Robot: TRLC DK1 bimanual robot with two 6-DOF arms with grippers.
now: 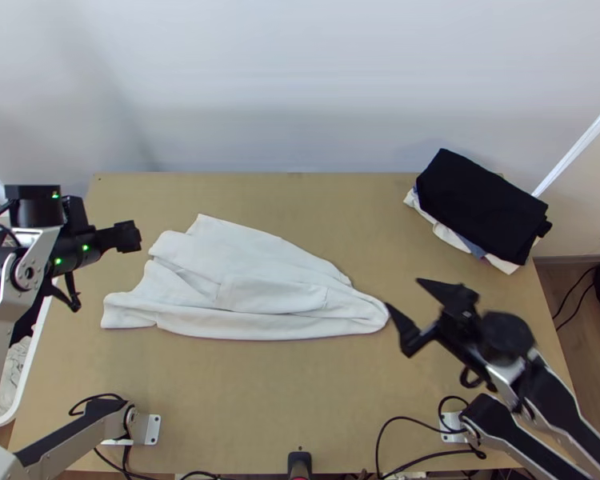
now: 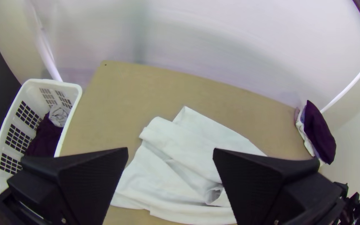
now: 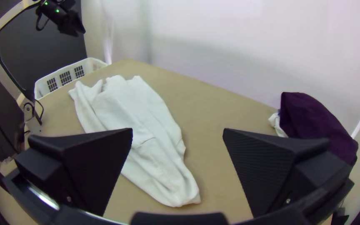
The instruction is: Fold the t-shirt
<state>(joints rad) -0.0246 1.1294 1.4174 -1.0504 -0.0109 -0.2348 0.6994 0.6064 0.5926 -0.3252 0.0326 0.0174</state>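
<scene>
The white t-shirt (image 1: 252,280) lies bunched and wrinkled on the left and middle of the table, with overlapping layers and a narrow end toward the right arm. My left gripper (image 1: 130,237) is above the table's left side, beside the shirt's left end; in the left wrist view the same gripper (image 2: 170,152) has its fingers wide apart, nothing between them touching cloth. Just off the shirt's right tip, my right gripper (image 1: 406,306) stands open in the top view. The right wrist view has this gripper (image 3: 178,133) with its fingers spread and the shirt (image 3: 146,137) beyond them.
A stack of folded clothes, black on top (image 1: 480,204), lies at the table's back right corner. A white basket (image 2: 69,85) holding dark and light cloth stands past the table's left edge. Cables (image 1: 428,456) run along the near edge.
</scene>
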